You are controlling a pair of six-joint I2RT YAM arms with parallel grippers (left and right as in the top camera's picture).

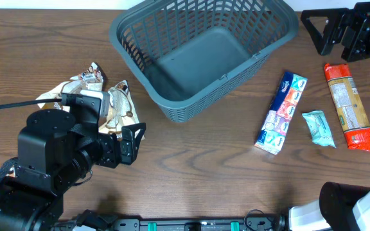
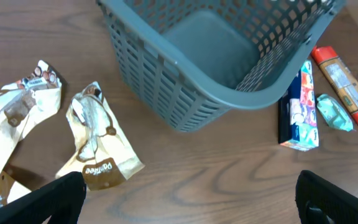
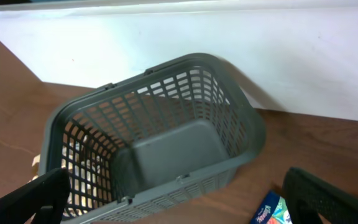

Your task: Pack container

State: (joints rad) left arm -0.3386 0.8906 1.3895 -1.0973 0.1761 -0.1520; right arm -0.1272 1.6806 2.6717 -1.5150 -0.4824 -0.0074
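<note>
Left gripper [image 1: 133, 142] hangs high over the wooden counter [image 1: 204, 167], its jaws spread wide and holding nothing. In its wrist view the two dark fingers [image 2: 61, 199] sit at the bottom corners with bare wood between them. Just ahead of this gripper and to its left, two crumpled cream-and-brown packets [image 1: 117, 106] lie side by side on the counter.

Ahead of it and a little to its right stands the container [image 1: 191, 106], a dark grey slotted basket, upright, its solid floor showing.

The right gripper [image 1: 317, 32] is held just off the container's far right corner. It is also wide open and grips nothing, and its wrist camera looks down into the container.

Three things lie flat on the counter on the robot's side of the right gripper. A blue-and-white pack [image 1: 281, 112] lies closest to the container, a small teal packet [image 1: 318, 128] just beside it, and a long orange packet [image 1: 350, 106] furthest out, almost directly under that gripper's side of the counter.
</note>
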